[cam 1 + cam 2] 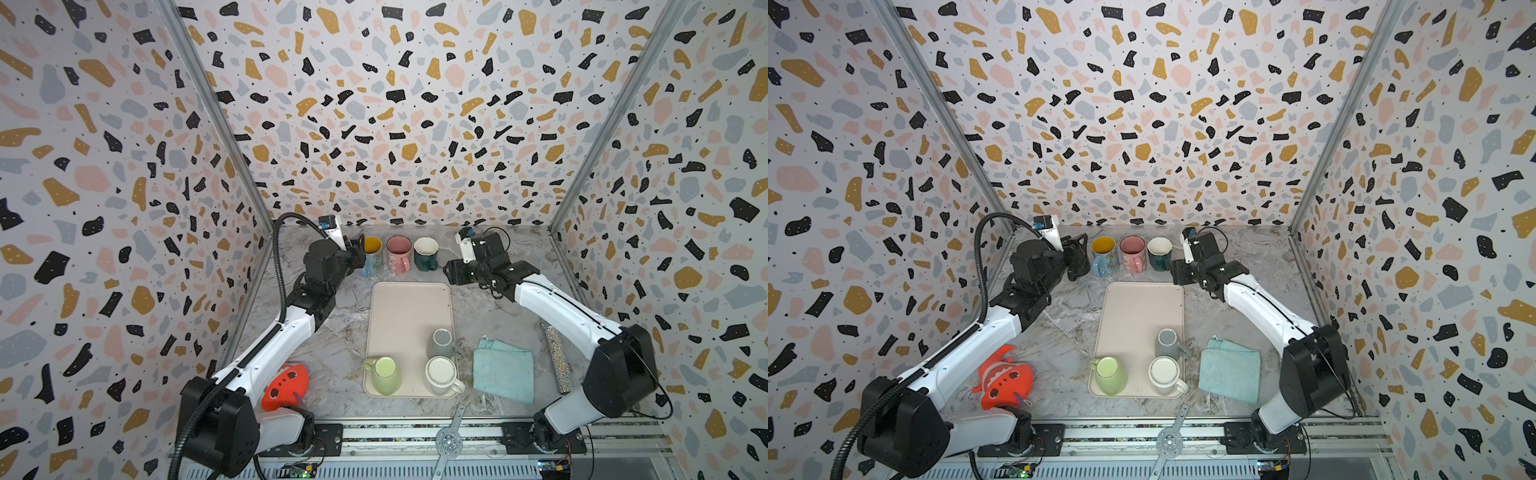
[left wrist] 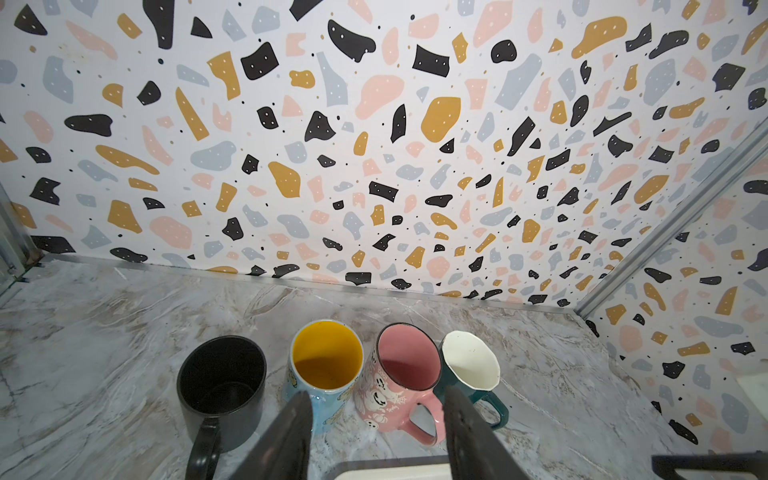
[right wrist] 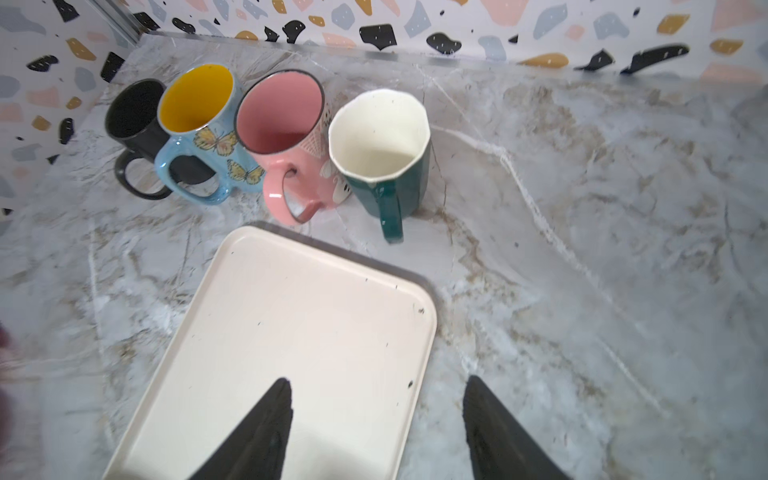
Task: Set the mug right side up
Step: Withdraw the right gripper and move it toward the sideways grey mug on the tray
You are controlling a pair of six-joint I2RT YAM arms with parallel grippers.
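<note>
R end effector [image 3: 378,379] open, empty, hanging by far right corner of cream tray [image 3: 291,311]; teal mug [image 3: 378,141] stands upright on bench [image 3: 582,208] just beyond it. L end effector [image 2: 378,392] also open, empty, facing back row w/ black mug [image 2: 222,374], butterfly mug [image 2: 326,357], pink mug [image 2: 409,361], all upright. At near end of tray, grey mug [image 1: 441,340], green mug [image 1: 384,374], white mug [image 1: 440,374] sit base-up.
</note>
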